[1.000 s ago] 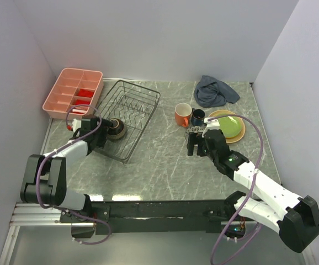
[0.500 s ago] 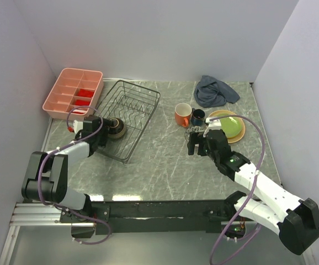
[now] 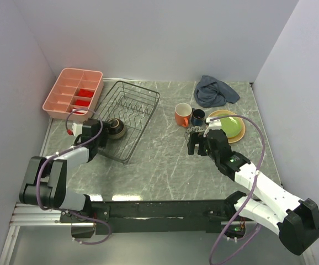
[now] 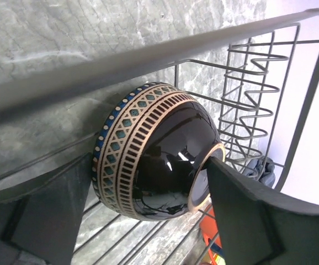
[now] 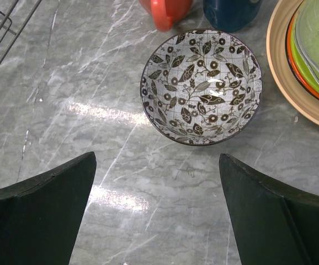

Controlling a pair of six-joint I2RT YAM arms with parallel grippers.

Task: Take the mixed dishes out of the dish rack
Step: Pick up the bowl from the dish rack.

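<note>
The black wire dish rack (image 3: 139,105) stands at the back left. The dark brown bowl (image 3: 116,127) with a patterned band is in its near part. In the left wrist view the bowl (image 4: 148,157) is turned on its side, above the rack's (image 4: 248,99) floor wires. My left gripper (image 3: 101,134) (image 4: 149,164) is closing on it, one finger at the rim and one at the foot. My right gripper (image 3: 198,146) (image 5: 155,161) is open and empty above the table. Just beyond it the pale leaf-patterned bowl (image 5: 201,86) (image 3: 195,133) stands upright.
The orange mug (image 3: 182,115) and the dark blue cup (image 3: 197,117) stand beside the tan plate (image 3: 235,136), which carries the lime green plate (image 3: 230,126). A blue-grey cloth (image 3: 216,91) lies at the back. A pink compartment tray (image 3: 73,93) sits left of the rack.
My left gripper has begun to close with the brown bowl between its fingers. The right arm has barely moved.
</note>
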